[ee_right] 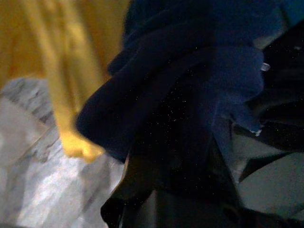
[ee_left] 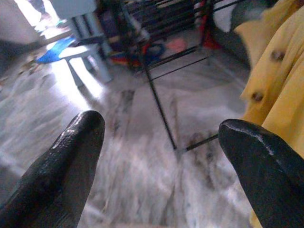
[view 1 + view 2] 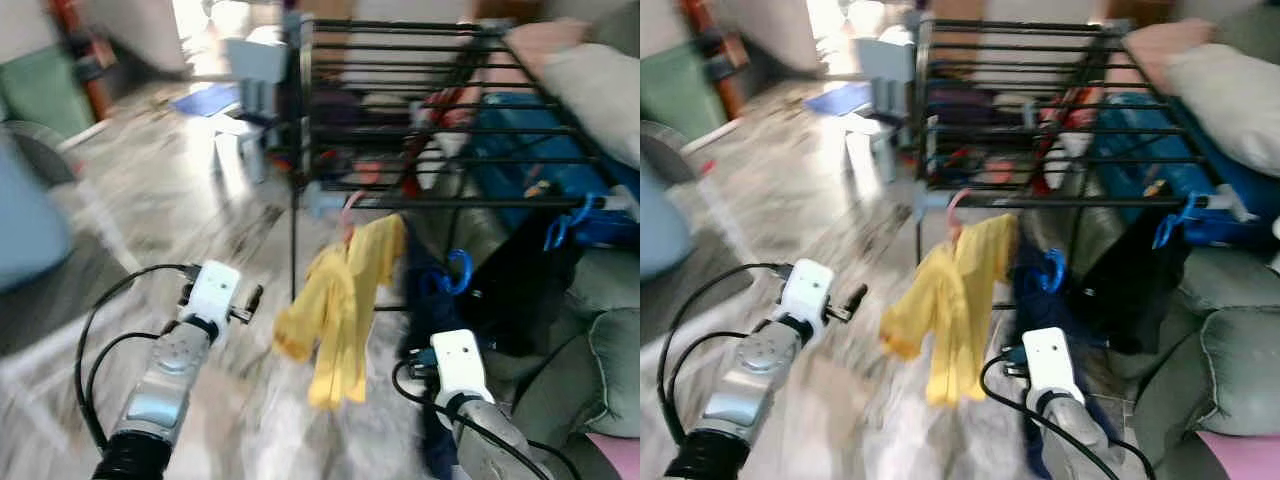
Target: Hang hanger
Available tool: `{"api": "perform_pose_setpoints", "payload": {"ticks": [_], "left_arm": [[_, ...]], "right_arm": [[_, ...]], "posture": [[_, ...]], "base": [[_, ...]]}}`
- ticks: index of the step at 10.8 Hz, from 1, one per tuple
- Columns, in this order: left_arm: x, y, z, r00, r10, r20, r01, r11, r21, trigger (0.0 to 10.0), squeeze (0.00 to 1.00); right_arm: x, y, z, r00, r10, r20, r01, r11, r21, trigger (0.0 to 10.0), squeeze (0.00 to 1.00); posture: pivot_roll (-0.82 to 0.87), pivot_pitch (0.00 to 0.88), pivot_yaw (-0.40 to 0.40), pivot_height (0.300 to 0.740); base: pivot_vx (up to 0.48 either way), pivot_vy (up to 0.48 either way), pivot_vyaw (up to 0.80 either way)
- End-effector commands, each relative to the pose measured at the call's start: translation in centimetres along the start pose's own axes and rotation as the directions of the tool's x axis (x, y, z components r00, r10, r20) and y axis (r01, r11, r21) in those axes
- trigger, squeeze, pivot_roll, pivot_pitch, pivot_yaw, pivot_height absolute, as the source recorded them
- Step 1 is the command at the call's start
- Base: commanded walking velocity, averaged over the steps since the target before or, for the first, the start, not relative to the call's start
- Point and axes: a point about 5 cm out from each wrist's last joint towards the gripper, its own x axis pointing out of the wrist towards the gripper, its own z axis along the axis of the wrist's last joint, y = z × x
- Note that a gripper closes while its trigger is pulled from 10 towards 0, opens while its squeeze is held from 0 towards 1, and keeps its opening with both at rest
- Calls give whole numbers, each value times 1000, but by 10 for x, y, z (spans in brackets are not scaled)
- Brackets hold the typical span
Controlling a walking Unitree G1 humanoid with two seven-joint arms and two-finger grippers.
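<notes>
A yellow shirt (image 3: 345,300) hangs on a pink hanger (image 3: 348,212) hooked over the front bar (image 3: 470,203) of a black drying rack (image 3: 400,48). Right beside it, a blue hanger (image 3: 457,272) carries a dark navy garment (image 1: 190,71). My left gripper (image 2: 161,128) is open and holds nothing; it is low and to the left of the shirt, with a rack leg and the floor beyond it. My left arm's white wrist (image 3: 212,288) is level with the shirt's middle. My right arm's white wrist (image 3: 458,368) is in front of the navy garment's lower part, close against it.
A second blue hanger (image 3: 565,228) hangs farther right on the bar. Grey cushions (image 3: 600,380) crowd the right side. A white stool (image 3: 240,140) stands on the marble floor (image 3: 150,200) behind the rack's left end. A pale cushion lies beyond the rack's right side.
</notes>
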Motion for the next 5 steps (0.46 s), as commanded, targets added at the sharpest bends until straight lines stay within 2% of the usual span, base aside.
{"api": "perform_pose_setpoints", "payload": {"ticks": [1,2,4,5], "left_arm": [[4,-10,6,999,-44,16,43,999,5,10000,0],[4,-12,6,998,-62,22,62,998,8,10000,0],[4,-14,7,997,-72,24,72,997,3,10000,0],[4,-15,7,997,-75,25,75,997,1,10000,0]], "right_arm": [[-1,-9,11,998,-30,49,30,1000,-4,10000,0],[0,-8,11,999,-31,45,31,999,-5,10000,0],[0,-8,12,998,-30,48,30,1000,-3,10000,0],[0,-8,12,998,-32,49,32,999,-3,10000,0]], "posture": [[-3,0,-36,740],[-3,0,-36,740],[-4,0,-36,740],[-6,0,-36,740]], "base": [[379,292,0],[439,0,-513],[469,0,-800],[469,0,-406]]}}
